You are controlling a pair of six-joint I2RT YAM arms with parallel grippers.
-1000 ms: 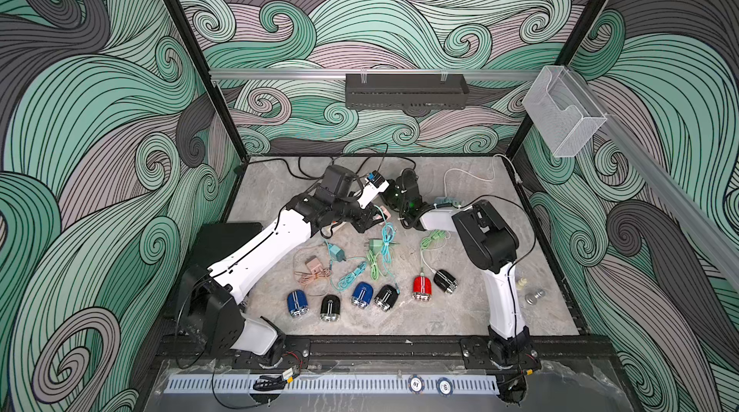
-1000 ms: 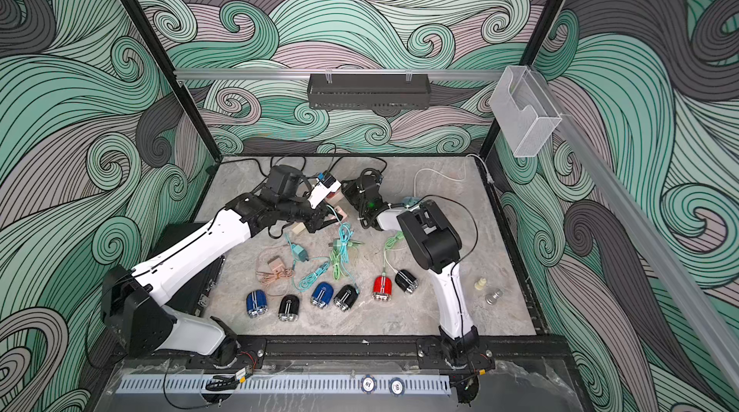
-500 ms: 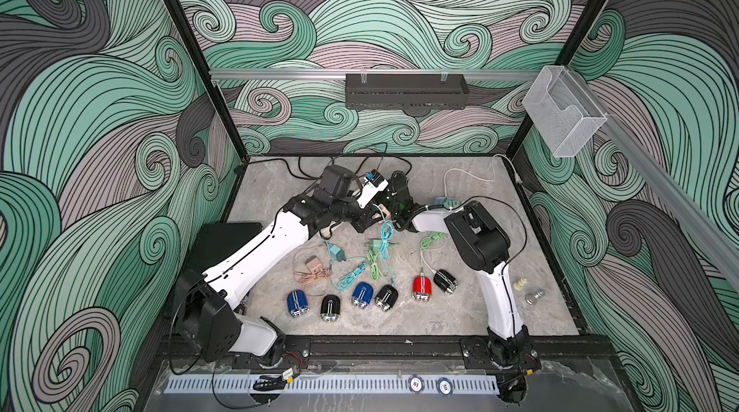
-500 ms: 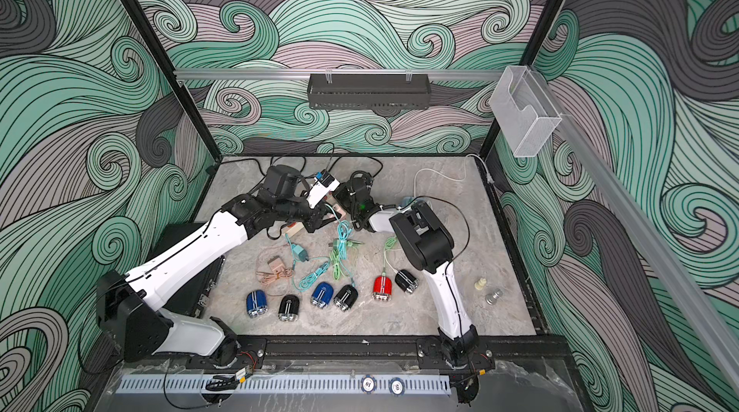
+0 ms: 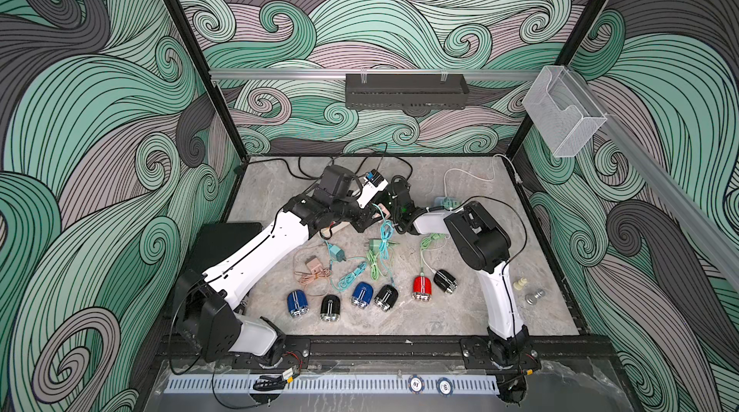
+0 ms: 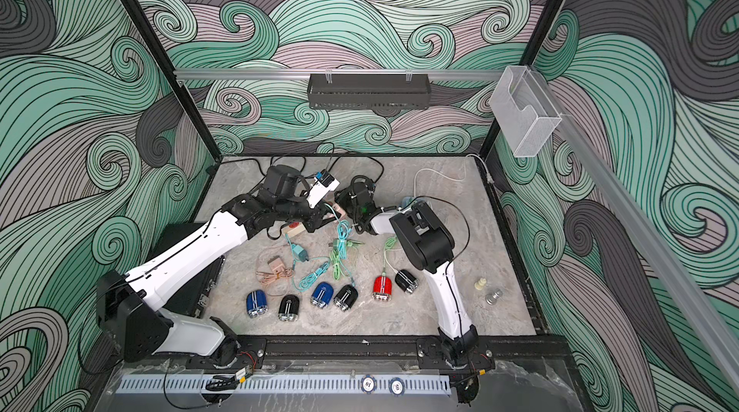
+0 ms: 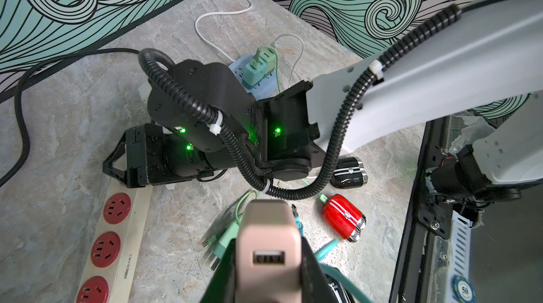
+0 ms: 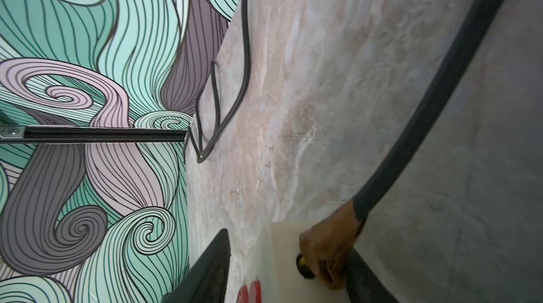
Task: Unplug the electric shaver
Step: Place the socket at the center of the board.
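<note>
Six shavers (image 5: 362, 294) lie in a row at the surface (image 5: 460, 326) front; cables (image 5: 380, 254) behind them; power strip (image 6: 295, 229) behind the cables; chess pieces (image 5: 520, 284) at right.

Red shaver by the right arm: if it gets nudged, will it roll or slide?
The red shaver looks barrel-shaped and lies on its side, so it would probably roll easily. Its glossy shell may be slippery to pinch. The pale green cable ending near it might tug it back.

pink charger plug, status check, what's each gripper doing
Left gripper shut on pink charger plug, off the power strip. Right gripper open astride the strip's end. Loose cables lie underneath.
</note>
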